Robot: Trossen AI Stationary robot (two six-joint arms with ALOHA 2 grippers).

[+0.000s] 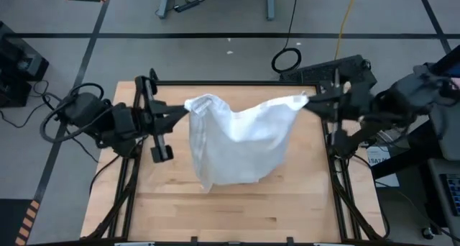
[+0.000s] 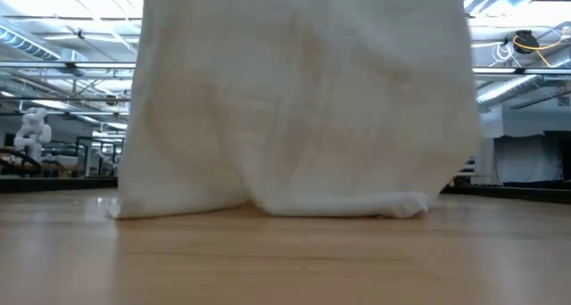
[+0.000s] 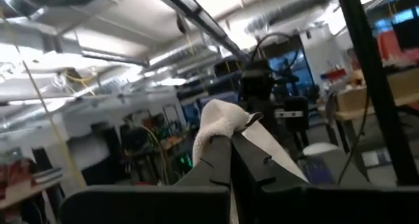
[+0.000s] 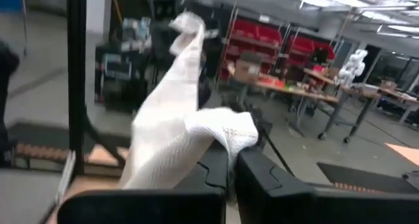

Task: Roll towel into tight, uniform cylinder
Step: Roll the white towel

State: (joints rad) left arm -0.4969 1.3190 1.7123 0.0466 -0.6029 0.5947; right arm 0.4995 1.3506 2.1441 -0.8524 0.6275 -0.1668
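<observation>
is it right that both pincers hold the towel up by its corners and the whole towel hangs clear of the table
Not quite. The left pincer and right pincer do hold the towel up by its corners, but it does not hang clear: the low view shows its bottom edge resting on the table.

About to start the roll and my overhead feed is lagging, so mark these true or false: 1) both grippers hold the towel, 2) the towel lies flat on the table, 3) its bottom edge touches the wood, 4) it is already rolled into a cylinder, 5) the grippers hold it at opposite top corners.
1) True: the left gripper and the right gripper are each shut on the towel.
2) False: it hangs between the two grippers, sagging in the middle.
3) True: the low view shows its lower edge resting on the table.
4) False: it is unrolled, hanging loose and creased.
5) True: one pinches each upper corner.
</observation>
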